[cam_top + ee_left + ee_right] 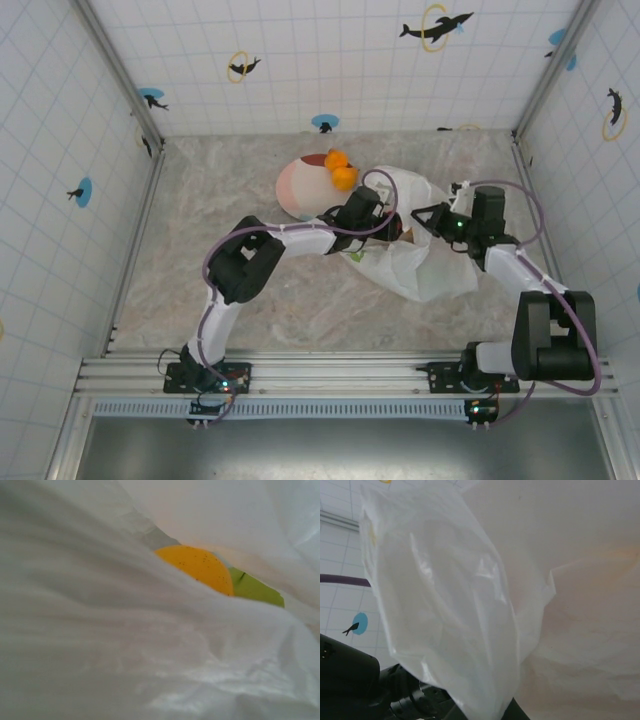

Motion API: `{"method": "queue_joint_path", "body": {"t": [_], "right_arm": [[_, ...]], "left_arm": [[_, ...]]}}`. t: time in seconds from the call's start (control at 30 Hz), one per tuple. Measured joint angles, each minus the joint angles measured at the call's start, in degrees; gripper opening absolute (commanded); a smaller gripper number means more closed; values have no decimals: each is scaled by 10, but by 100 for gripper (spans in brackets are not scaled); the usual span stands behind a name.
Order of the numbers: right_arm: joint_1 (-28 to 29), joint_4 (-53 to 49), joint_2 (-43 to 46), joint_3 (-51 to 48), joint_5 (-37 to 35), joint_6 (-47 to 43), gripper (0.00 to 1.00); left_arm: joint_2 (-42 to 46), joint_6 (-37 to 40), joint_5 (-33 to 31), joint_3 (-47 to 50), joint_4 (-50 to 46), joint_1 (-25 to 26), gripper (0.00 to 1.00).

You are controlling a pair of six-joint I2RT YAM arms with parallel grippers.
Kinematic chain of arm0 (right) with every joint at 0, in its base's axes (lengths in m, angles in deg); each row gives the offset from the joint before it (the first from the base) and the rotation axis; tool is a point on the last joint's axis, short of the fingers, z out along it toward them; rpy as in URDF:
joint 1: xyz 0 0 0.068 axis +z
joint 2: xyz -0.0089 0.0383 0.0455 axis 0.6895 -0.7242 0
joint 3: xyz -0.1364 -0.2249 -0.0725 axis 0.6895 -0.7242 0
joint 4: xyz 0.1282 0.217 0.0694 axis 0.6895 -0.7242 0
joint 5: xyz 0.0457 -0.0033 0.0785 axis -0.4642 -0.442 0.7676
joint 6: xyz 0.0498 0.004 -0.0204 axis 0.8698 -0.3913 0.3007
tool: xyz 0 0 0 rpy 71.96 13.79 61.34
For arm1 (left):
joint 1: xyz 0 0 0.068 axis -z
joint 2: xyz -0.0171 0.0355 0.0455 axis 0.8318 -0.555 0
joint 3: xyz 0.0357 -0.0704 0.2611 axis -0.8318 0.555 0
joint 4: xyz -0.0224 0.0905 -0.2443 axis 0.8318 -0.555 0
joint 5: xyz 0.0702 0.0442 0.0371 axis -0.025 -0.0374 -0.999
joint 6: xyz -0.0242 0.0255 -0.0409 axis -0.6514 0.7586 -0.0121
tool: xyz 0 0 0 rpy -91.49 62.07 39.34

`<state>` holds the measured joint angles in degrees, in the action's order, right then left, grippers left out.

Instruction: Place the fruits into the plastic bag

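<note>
Orange fruit (pixel 196 568) inside crumpled plastic bag (pixel 430 270)

Overhead view, wrist cameras against plastic bag (pixel 430 275)

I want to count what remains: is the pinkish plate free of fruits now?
No, two orange fruits sit at the far edge of the plate in the top view.

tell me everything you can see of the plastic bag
The plastic bag is thin, crinkly, white see-through film, slumped on the table right of centre, beside the pale plate. The left arm reaches its jaws into the mouth; the right arm has its jaws at the upper right edge. Between the folds sit an orange fruit and a green fruit.
</note>
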<state>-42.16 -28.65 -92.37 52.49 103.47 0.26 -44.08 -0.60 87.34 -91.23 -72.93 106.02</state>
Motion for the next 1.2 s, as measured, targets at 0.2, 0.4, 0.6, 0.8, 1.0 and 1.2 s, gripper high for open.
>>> {"method": "queue_joint_path", "body": {"t": [0.2, 0.4, 0.6, 0.8, 1.0, 1.2], "right_arm": [[-19, -2, 0, 3, 1, -5, 1], [-26, -3, 0, 3, 5, -9, 1], [-48, -11, 1, 3, 6, -15, 1], [-57, -13, 4, 3, 7, -17, 1], [-57, -13, 7, 2, 9, -19, 1], [-57, -12, 7, 0, 8, -18, 1]], "left_arm": [[17, 1, -2, 25, 8, 0, 85], [63, 21, 3, 66, 5, -2, 89], [147, 51, 19, 130, -2, -10, 88], [252, 72, 38, 212, -9, -33, 88], [331, 68, 38, 305, -19, -83, 89], [278, 66, 28, 283, -56, -96, 88]]}}
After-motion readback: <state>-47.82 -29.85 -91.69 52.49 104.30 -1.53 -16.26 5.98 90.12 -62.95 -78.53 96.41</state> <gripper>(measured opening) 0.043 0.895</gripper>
